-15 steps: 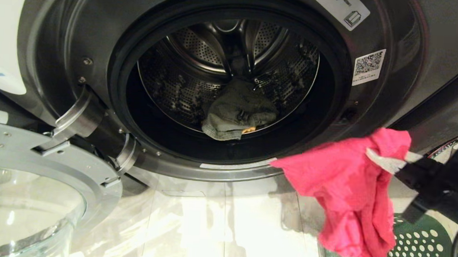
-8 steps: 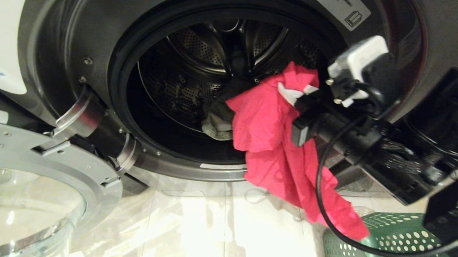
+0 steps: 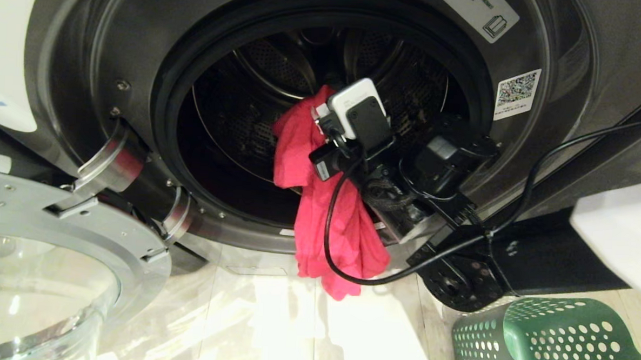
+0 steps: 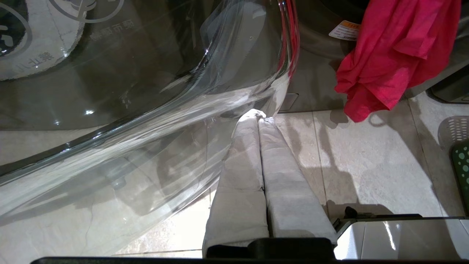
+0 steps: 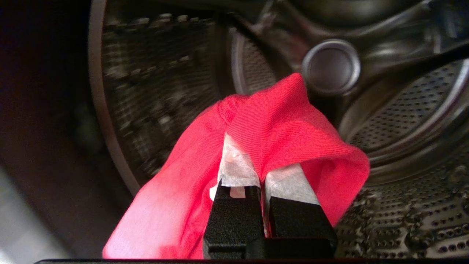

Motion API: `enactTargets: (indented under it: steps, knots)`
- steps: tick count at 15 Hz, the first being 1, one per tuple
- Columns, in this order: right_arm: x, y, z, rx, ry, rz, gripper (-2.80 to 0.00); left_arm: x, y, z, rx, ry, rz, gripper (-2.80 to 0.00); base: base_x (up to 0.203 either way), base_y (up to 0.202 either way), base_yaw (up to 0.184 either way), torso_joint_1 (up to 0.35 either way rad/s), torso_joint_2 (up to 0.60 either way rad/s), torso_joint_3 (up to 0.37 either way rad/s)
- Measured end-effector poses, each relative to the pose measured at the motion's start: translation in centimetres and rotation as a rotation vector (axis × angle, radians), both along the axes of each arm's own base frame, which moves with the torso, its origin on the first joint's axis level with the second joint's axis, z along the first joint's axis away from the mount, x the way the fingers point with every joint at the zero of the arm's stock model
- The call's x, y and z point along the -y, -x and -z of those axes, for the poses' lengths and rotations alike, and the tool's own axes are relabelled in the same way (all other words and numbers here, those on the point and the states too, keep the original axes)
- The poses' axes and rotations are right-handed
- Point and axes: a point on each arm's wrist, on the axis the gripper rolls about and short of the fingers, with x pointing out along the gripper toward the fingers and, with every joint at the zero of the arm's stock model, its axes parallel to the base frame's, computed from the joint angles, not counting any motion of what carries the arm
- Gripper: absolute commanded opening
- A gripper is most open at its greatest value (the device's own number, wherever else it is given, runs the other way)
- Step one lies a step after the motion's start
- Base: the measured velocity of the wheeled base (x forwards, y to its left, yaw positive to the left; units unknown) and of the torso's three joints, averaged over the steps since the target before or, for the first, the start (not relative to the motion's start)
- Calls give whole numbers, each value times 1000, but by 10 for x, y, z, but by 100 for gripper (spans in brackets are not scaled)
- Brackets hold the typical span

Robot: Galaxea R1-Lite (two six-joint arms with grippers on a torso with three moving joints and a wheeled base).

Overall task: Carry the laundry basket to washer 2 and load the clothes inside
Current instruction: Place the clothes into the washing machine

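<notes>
My right gripper [image 5: 262,161] is inside the round mouth of the dark grey front-load washer [image 3: 115,41], its white-wrapped fingers [image 5: 236,167] pinched tight on a bunched fold of the bright pink-red cloth garment [image 3: 329,223]. In the wrist view that fold sits up in front of the perforated steel drum [image 5: 403,121]. From my head camera, the upper part of the garment is in the opening while the rest hangs down over the lower edge of the opening and dangles in front of the washer, above the pale tiled floor [image 3: 270,329]. A black cable [image 3: 328,240] loops down from my wrist across the cloth.

The chrome-rimmed glass door [image 3: 29,281] stands swung open on my left. My left gripper [image 4: 262,119] is parked low just beside that glass, its padded fingers pressed together, holding nothing.

The dark green plastic laundry basket [image 3: 551,341] with round-holed walls stands on the floor to my right, below the washer front and near my right arm's base.
</notes>
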Motion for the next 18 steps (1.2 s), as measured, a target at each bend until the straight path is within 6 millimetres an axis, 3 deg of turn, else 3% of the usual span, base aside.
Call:
enactTargets:
  steps: [3,6,9,18]
  knots:
    - [-21,-33,3,20,-52,81,-280,0,0,0,0,0,0,-280,0,0,0,0,0,0]
    - [-29,-70,5,28,-83,180,-280,0,0,0,0,0,0,-280,0,0,0,0,0,0]
    - [-25,-104,33,-26,-41,271,-280,0,0,0,0,0,0,-280,0,0,0,0,0,0]
    - [-27,-122,68,-129,127,312,-280,0,0,0,0,0,0,-280,0,0,0,0,0,0]
